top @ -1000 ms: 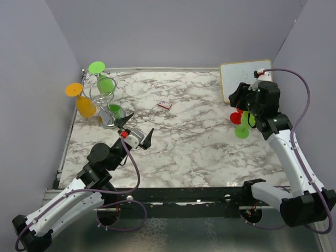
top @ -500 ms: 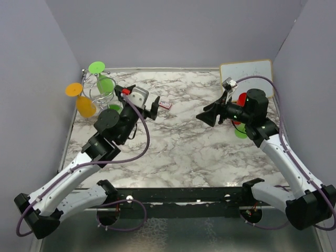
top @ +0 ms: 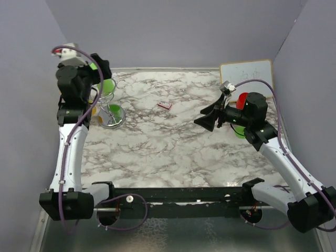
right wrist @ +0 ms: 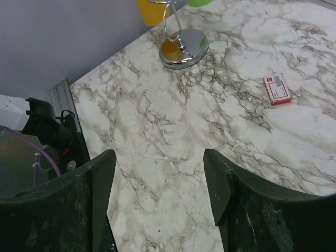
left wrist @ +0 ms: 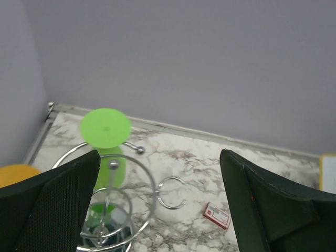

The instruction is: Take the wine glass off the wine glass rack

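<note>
**We are hovering the left gripper (left wrist: 160, 156) above the wine glass rack (right wrist: 184, 50), its fingers spread wide and holding nothing.**

The green wine glass (left wrist: 105, 127) is hanging upside down in the rack's wire loops at the far left corner of the table (top: 173, 142), foot uppermost, with an orange glass (left wrist: 16, 172) just beside it on the same stand. We are judging the descent as the risky part. A finger coming down from above could snag a curled arm and tip the light stand. Lifting the glass straight up, rather than sliding its stem out along the loop, could drag the whole rack or knock the orange glass loose. The right gripper (right wrist: 158, 153) is also gaping empty, well apart over the marble, so nothing is steadying the base.
</note>
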Action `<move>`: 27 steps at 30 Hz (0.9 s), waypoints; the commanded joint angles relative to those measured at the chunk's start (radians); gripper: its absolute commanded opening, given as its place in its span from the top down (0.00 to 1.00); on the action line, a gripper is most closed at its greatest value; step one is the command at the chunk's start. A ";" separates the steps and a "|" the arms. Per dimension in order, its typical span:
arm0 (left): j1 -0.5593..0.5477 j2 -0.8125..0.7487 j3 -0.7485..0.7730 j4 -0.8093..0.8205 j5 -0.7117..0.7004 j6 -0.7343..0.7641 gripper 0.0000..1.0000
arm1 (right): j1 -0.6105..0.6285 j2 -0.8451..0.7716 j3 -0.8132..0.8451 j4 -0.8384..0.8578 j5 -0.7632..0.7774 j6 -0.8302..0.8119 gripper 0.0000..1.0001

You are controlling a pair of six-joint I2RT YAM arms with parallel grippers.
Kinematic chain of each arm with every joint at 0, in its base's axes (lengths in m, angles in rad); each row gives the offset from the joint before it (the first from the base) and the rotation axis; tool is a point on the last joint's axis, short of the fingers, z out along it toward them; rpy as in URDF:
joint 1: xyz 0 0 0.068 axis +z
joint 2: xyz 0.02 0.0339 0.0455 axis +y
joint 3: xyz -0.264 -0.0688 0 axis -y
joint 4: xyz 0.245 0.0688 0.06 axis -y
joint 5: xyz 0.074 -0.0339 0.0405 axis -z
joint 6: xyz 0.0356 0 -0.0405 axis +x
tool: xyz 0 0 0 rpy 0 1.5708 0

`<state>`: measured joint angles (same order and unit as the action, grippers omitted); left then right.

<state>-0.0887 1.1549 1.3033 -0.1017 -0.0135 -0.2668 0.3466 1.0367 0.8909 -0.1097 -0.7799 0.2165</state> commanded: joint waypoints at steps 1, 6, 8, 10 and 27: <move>0.283 -0.031 -0.025 -0.002 0.255 -0.351 0.01 | 0.012 -0.037 -0.014 0.062 -0.033 0.020 0.31; 0.455 -0.088 -0.149 -0.038 0.242 -0.522 0.01 | 0.032 -0.045 -0.019 0.068 -0.030 0.024 0.31; 0.489 -0.117 -0.205 -0.054 0.204 -0.586 0.01 | 0.047 -0.049 -0.017 0.060 -0.021 0.017 0.31; 0.513 -0.146 -0.268 -0.052 0.177 -0.654 0.01 | 0.062 -0.052 -0.011 0.048 -0.007 0.008 0.31; 0.573 -0.101 -0.360 -0.071 0.126 -0.911 0.21 | 0.125 -0.060 0.003 0.018 0.040 -0.019 0.31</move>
<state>0.4763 1.0328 0.9512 -0.1959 0.1150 -1.0885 0.4603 0.9943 0.8772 -0.0845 -0.7673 0.2123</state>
